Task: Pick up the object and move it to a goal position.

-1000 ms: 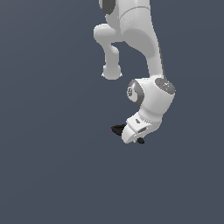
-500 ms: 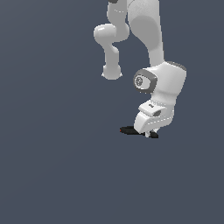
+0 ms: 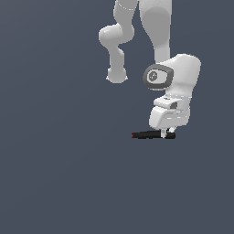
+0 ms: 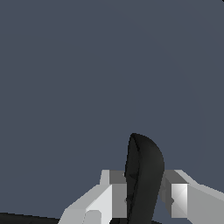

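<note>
The object (image 3: pixel 148 135) shows edge-on in the exterior view as a narrow black bar with a tiny red tip at its end toward that view's left. My gripper (image 3: pixel 167 133) is directly above its other end, and its short fingers close on it. In the wrist view the object (image 4: pixel 144 175) is a black curved piece pinched between the two white fingers (image 4: pixel 109 199). Another black part of the object shows at the bottom left, beside the left finger.
The white arm (image 3: pixel 155 27) comes down from the top of the exterior view. Plain grey-blue background lies all around in both views, with no other objects visible.
The hand has swung toward the exterior view's right and turned upright, carrying the object with it. The object now lies level instead of tilted.
</note>
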`<action>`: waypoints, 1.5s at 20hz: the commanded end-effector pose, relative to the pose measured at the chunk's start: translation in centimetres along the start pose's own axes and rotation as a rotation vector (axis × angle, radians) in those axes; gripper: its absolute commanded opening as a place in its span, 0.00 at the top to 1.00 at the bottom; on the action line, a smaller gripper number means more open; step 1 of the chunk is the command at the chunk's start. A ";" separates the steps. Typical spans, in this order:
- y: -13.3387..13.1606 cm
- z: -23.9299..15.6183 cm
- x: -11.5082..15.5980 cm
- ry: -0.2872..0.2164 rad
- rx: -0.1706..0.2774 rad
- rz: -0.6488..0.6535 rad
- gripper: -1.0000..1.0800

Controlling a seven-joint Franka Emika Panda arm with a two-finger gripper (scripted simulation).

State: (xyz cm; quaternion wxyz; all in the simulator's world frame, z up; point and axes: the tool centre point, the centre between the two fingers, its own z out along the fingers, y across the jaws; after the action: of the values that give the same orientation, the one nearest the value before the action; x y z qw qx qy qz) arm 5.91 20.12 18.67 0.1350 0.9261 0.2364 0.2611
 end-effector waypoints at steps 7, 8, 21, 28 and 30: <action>-1.0 -2.5 1.5 0.094 -0.052 0.014 1.00; -1.1 -2.7 1.6 0.104 -0.057 0.015 1.00; -2.6 -5.6 3.0 0.215 -0.126 0.029 1.00; -3.3 -6.9 3.4 0.263 -0.157 0.036 1.00; -3.5 -7.2 3.5 0.274 -0.164 0.037 1.00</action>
State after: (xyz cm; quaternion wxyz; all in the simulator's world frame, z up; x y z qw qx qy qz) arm 3.41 25.63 24.44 0.1710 0.8743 0.2150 0.4001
